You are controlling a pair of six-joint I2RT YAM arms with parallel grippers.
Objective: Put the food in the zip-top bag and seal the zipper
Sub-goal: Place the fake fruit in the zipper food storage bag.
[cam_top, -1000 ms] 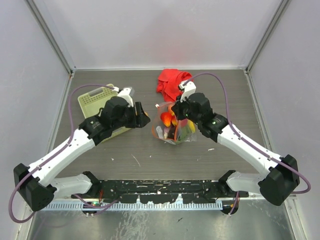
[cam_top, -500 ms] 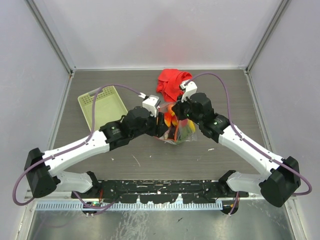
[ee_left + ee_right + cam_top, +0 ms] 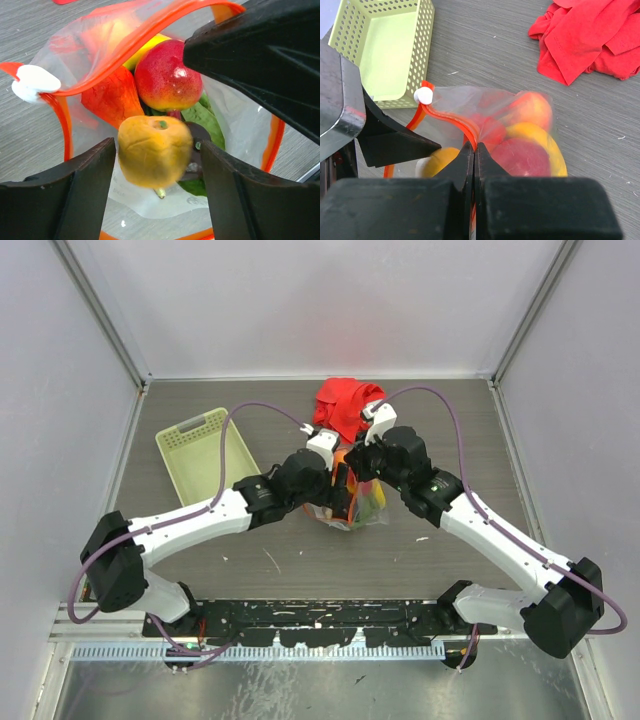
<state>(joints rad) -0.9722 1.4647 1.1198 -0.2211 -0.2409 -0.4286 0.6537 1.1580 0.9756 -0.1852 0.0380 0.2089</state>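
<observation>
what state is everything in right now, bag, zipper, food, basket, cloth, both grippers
bag: mouth open, partly filled
zipper: unsealed, slider at one end
red fruit: inside the bag
left gripper: open
orange fruit: blurred, between the left jaws over the bag's mouth
right gripper: shut on the bag's rim
basket: empty
cloth: crumpled

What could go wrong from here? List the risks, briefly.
1. The orange fruit looks loose between the left gripper's open jaws above an already crowded zip-top bag; it may bounce off the red fruit and out.
2. Only the right gripper's pinch on the zipper holds the mouth open; a slip could collapse it.
</observation>
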